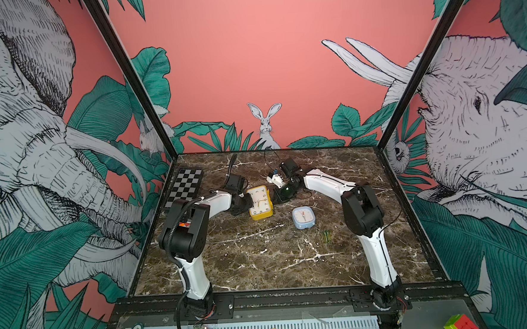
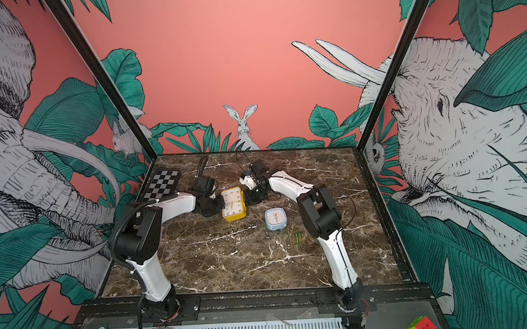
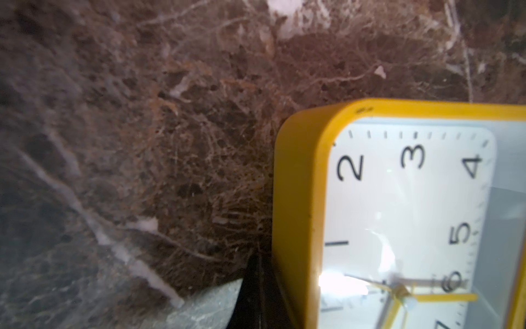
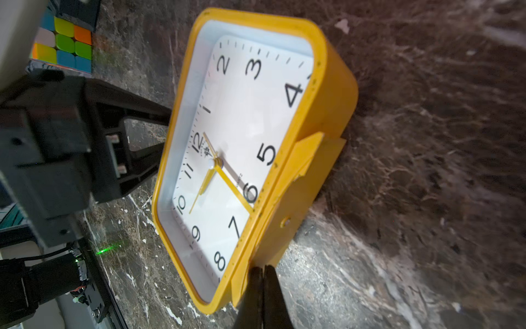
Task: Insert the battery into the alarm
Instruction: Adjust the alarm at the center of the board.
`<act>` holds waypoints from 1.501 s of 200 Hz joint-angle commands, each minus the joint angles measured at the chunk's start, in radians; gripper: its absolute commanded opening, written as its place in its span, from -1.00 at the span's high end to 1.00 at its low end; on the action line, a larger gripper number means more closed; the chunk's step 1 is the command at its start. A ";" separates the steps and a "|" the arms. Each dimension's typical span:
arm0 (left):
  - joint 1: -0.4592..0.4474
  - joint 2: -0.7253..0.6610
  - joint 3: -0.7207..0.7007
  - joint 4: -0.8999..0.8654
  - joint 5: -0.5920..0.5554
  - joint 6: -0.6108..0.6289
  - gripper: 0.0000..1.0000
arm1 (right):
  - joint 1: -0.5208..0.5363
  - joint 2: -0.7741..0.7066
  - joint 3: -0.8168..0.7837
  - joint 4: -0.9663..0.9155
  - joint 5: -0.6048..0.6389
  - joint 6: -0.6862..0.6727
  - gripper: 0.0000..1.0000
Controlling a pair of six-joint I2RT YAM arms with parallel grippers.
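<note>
The left hand is clenched with nothing between its fingers. Its tips are pressed together right against the side of the yellow alarm that carries the 12. The right hand is pinching the opposite edge of the casing, by the 7 and 8. A yellow flap stands out from the casing there; I cannot tell whether it is the battery cover.

The alarm therefore sits between the two hands, face up on the tabletop, and its back is hidden.

It looks like a light, hollow plastic box, so it would probably skid on this polished surface if pushed from one side only. The rigid casing walls seem the safer place to hold it, rather than the glossy front window or the thin flap.

The batteries are a green pair lying side by side near the right arm's elbow, well apart from both hands and nearer to me than the blue clock. I judge them small, stiff, smooth and likely to roll. A pinch across the middle of one would suit best, though it may nudge the other.
</note>
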 commanded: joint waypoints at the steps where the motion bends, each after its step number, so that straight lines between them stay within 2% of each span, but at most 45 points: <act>1: -0.037 0.038 0.004 0.011 0.062 -0.013 1.00 | 0.031 -0.056 0.047 0.014 -0.088 0.011 1.00; 71: -0.037 0.047 -0.002 0.021 0.087 -0.013 1.00 | 0.064 -0.066 0.080 -0.026 -0.085 0.007 1.00; 163: -0.037 0.038 -0.017 0.041 0.086 -0.012 1.00 | 0.083 -0.037 0.130 -0.084 -0.010 -0.008 1.00; 225: -0.033 -0.051 -0.037 0.031 0.011 0.025 0.80 | 0.083 0.025 0.218 -0.087 -0.016 0.014 1.00; 275: -0.020 -0.135 -0.056 0.009 -0.063 0.059 0.67 | 0.083 0.012 0.225 -0.072 -0.022 0.015 1.00; 300: -0.020 -0.195 -0.050 -0.012 -0.078 0.080 0.46 | 0.083 -0.033 0.208 -0.031 -0.027 0.004 0.98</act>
